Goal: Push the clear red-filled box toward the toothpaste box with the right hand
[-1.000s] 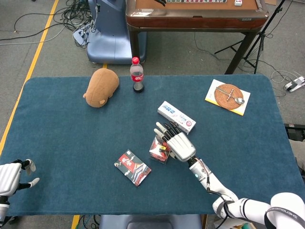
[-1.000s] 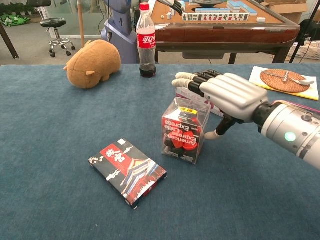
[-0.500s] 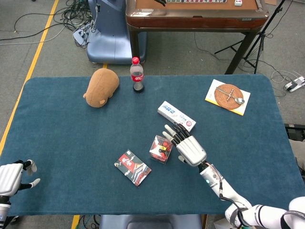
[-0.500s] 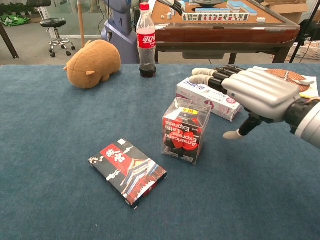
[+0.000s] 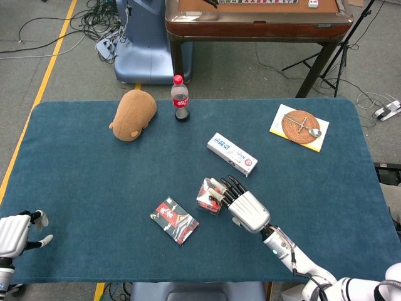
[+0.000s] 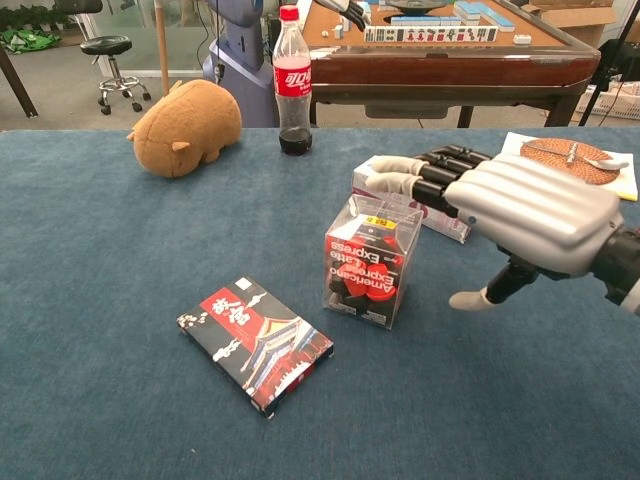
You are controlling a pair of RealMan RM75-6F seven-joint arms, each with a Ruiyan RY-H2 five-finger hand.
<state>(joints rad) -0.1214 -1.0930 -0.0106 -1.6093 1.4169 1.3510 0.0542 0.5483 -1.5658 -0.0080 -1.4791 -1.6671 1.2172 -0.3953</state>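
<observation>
The clear red-filled box stands upright mid-table. The white toothpaste box lies a short way beyond it, partly hidden behind my fingers in the chest view. My right hand hovers just right of the clear box. It holds nothing, its fingers stretched out over the box's upper right edge and its thumb pointing down. Contact with the box cannot be told. My left hand hovers at the near left table edge with nothing in it.
A red-and-black card pack lies near-left of the clear box. A brown plush and a cola bottle stand at the back. A woven coaster with a spoon sits far right on a yellow-edged card.
My right hand has drawn back from above the clear box to its right side and nearer the table's front edge. The clear box and the left hand have not moved.
</observation>
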